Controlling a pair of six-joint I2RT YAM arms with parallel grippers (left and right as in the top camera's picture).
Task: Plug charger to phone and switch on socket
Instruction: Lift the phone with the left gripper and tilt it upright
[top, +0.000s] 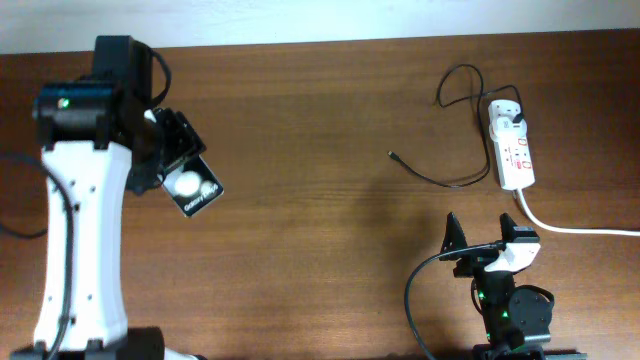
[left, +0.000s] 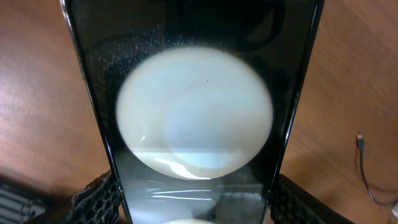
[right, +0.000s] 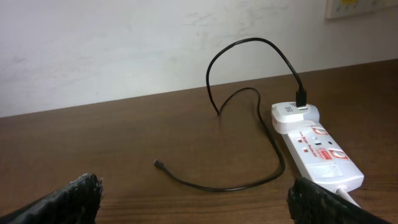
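My left gripper (top: 172, 165) is shut on the black phone (top: 197, 187) and holds it at the left of the table. In the left wrist view the phone (left: 196, 118) fills the frame between the finger pads, with a large white round spot on its glossy face. The black charger cable (top: 440, 177) lies on the table with its connector tip (top: 391, 154) free; its other end sits at the white adapter (top: 506, 113) on the white socket strip (top: 515, 148). My right gripper (top: 480, 238) is open and empty, near the front edge, below the strip. The right wrist view shows the cable (right: 249, 180), tip (right: 159, 164) and strip (right: 317, 146).
The socket's thick white cord (top: 570, 228) runs off the right edge. The brown wooden table (top: 320, 250) spans the view, with a white wall (right: 124, 43) behind it.
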